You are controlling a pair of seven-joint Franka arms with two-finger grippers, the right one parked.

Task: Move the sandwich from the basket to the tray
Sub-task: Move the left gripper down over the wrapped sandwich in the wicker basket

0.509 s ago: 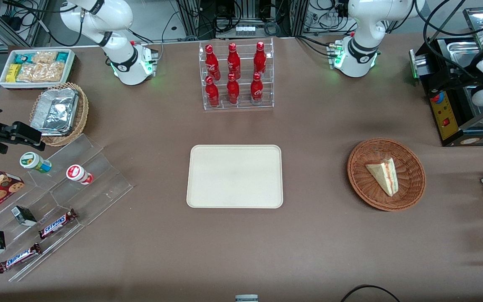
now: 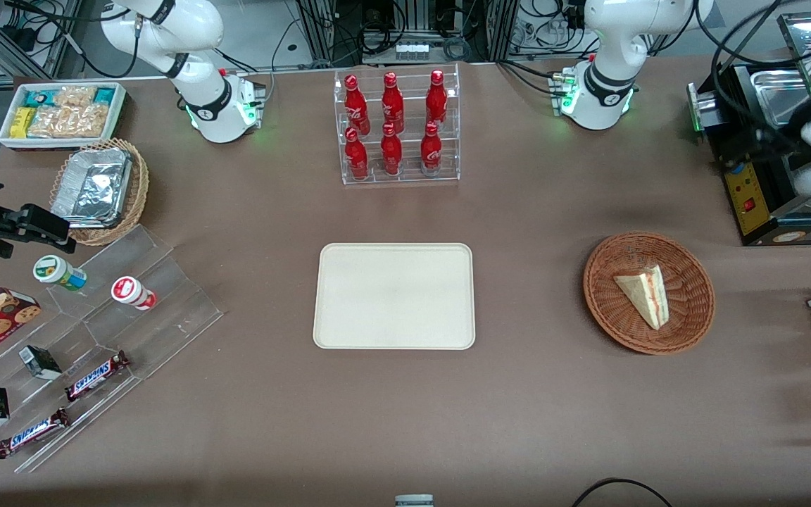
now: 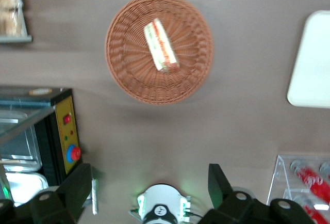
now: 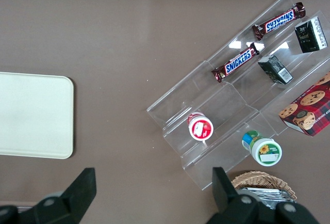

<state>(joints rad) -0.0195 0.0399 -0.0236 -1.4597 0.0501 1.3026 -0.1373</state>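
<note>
Now slightly shifted, fingers (image 3: 147,185) spread wide high over table, away from sandwich (image 3: 161,46) in basket (image 3: 129,74).

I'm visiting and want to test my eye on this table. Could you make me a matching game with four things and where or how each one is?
Things:
1. sandwich
2. tray
3. basket
4. gripper

Descriptions:
A. flat, cream, nothing on it
B. open, high above the table, holding nothing
C. lying inside the woven bowl
D. round, reddish-brown, toward the working arm's end of the table

Pairs: 1-C, 2-A, 3-D, 4-B
</note>
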